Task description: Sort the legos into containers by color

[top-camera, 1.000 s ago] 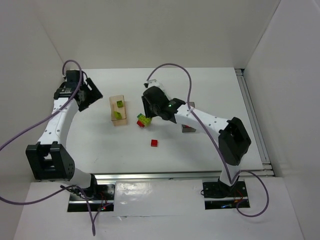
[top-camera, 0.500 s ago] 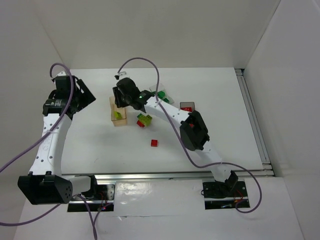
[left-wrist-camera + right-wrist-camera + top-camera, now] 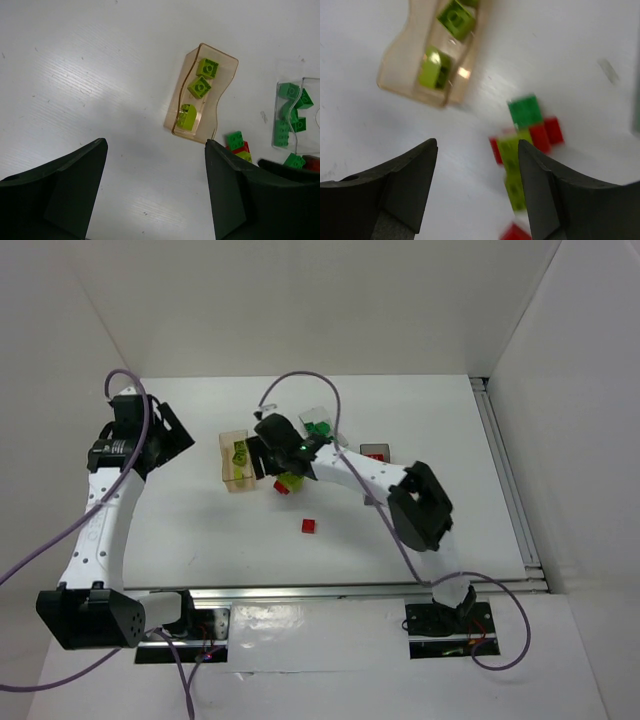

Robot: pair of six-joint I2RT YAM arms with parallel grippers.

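Note:
The amber container [image 3: 224, 465] holds three yellow-green legos [image 3: 200, 86]. My right gripper [image 3: 264, 462] hovers just right of it, open and empty, with loose legos below between its jaws [image 3: 477, 150]. A loose cluster of green, red and yellow-green legos [image 3: 525, 135] lies beside that container [image 3: 400, 65]. The clear container [image 3: 312, 120] holds several green legos [image 3: 290, 112]. One red lego [image 3: 309, 526] lies alone nearer the front. My left gripper [image 3: 172, 435] hangs open and empty to the left of the amber container [image 3: 220, 107], above bare table [image 3: 155, 150].
A dark grey container [image 3: 378, 446] with a red piece inside stands right of the clear container [image 3: 318, 415]. White walls close off the back and sides. A metal rail runs along the table's right edge [image 3: 505, 480].
My right gripper carried a yellow-green lego from the cluster to the amber container, opened and dropped it in, then drew back right. The left arm swung slightly left early on.

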